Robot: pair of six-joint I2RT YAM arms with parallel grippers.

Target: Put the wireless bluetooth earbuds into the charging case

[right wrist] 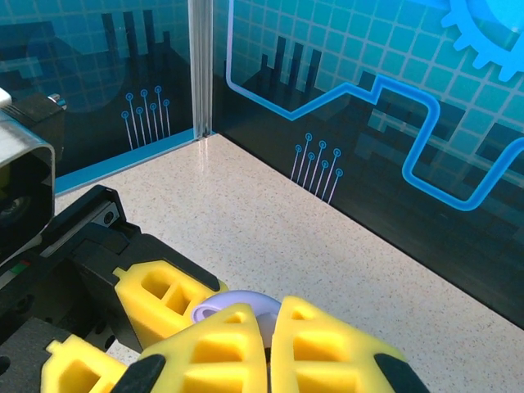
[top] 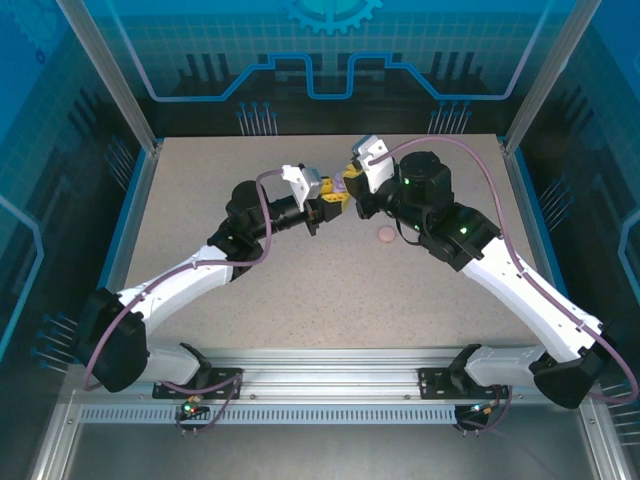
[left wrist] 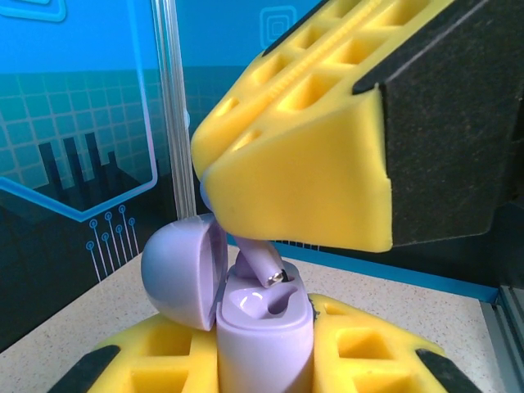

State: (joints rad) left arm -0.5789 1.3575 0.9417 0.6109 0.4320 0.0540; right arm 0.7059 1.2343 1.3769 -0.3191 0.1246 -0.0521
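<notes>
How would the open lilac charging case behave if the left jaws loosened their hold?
The lilac case looks smooth and rounded, so it would probably slip easily. Its lid stands open to one side, so it may tip that way.

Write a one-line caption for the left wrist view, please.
Left gripper grips the open lilac case; right gripper holds a lilac earbud at its socket.

Lilac earbud [left wrist: 258, 264], not yet seated, at socket of open lilac case [left wrist: 264, 348].

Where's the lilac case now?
Left wrist view, bottom centre: lilac case clamped in the left gripper, lid open leftward, beneath the right gripper and its lilac earbud.
</notes>
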